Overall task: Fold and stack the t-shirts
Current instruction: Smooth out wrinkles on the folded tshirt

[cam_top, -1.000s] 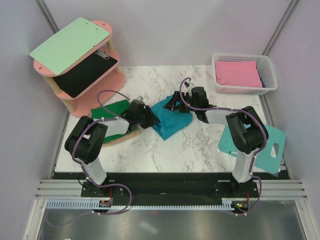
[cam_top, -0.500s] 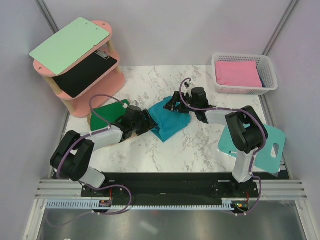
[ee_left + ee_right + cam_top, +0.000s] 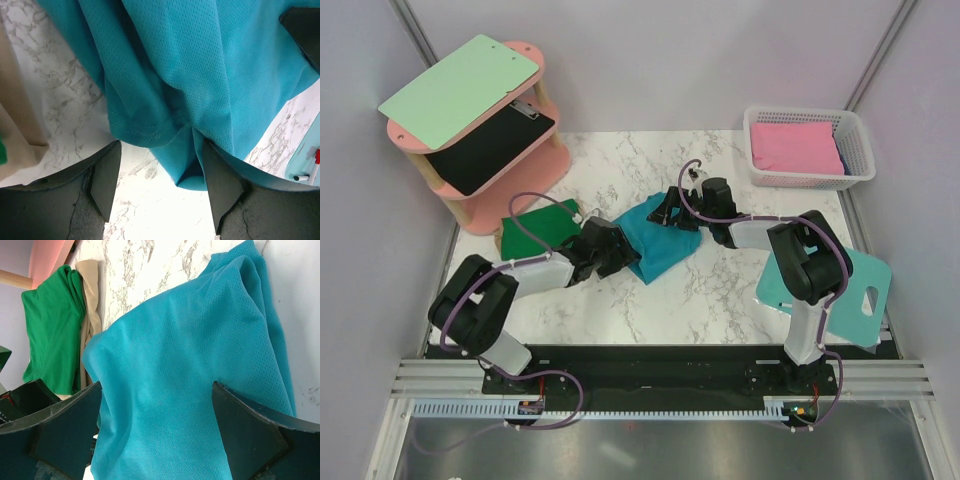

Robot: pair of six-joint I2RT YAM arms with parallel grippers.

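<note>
We are viewing 1 dark green cloth t-shirt [image 3: 533,230] lying apparently folded on the marble table [image 3: 720,290] at left. The left gripper [image 3: 620,257] and right gripper [image 3: 665,212], both spread wide, are flanking 1 crumpled teal-blue mesh t-shirt [image 3: 662,245], which is awaiting folding and stacking.

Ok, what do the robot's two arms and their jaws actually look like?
They match. The left arm and right arm each have white links between bulky black joint housings, with a thin purple cable looping alongside. The jaws are plain matt black wedges with no visible markings.
</note>
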